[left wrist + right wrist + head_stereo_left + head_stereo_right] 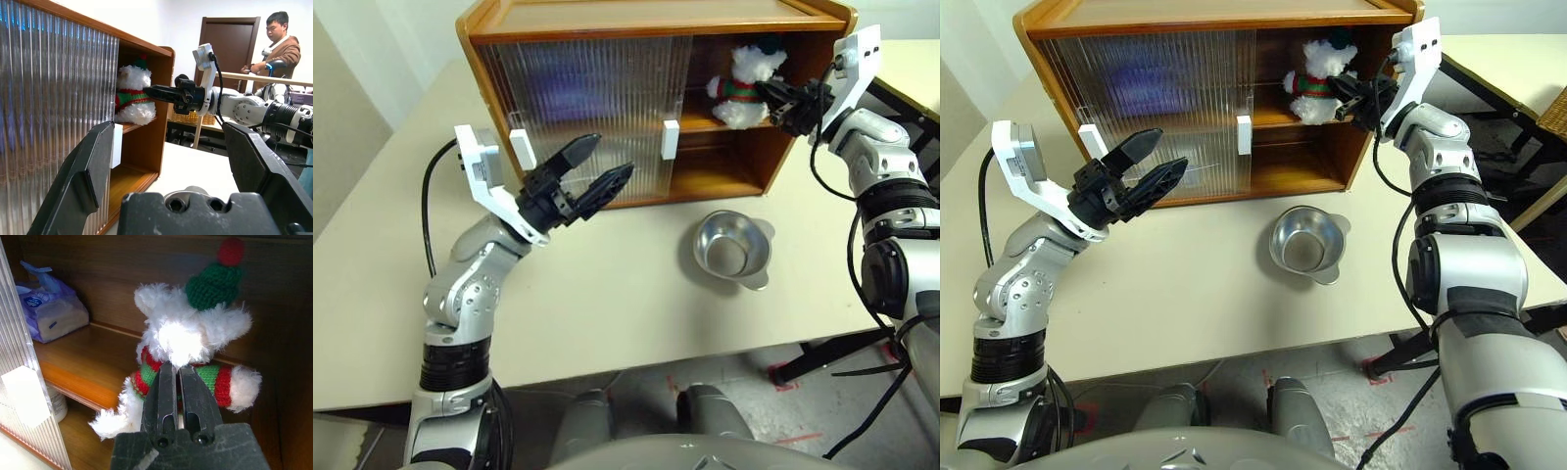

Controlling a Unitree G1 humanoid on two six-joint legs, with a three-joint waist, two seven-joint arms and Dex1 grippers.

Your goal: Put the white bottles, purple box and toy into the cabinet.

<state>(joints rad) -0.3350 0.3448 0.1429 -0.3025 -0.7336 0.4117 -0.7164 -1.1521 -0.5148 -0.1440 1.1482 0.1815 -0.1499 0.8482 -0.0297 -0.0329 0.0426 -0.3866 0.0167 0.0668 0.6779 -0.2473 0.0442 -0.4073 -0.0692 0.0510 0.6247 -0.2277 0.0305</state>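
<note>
The wooden cabinet (607, 20) stands at the far side of the pale table (607, 294), its two ribbed translucent sliding doors (587, 108) pushed across the left portion, leaving the right compartment open. Each door carries a white block handle (671, 139).

The right gripper (771, 98) reaches into the open compartment at shelf level. Its black fingers are pressed together on the plush toy (740, 83), pinching it at the red and green striped body. The toy, white and fluffy with a green hat and red pom-pom, is at the front of the inner shelf (88, 367); whether it rests on the board or hangs in the grip cannot be told.

Further along the same shelf, at about 10 o'clock from the toy in the right wrist view, lies the purple box (49, 308), a tissue pack with its wrapper rising from its top. Below the shelf, behind the door edge, part of one white bottle (57, 404) shows on the cabinet floor.

The left gripper (590, 174) hovers in front of the closed doors, fingers spread wide and holding nothing.

A shiny metal bowl (732, 247) sits on the table at about 6 o'clock from the open compartment, apart from the cabinet.

A person (279, 44) stands by a dark door in the background.
</note>
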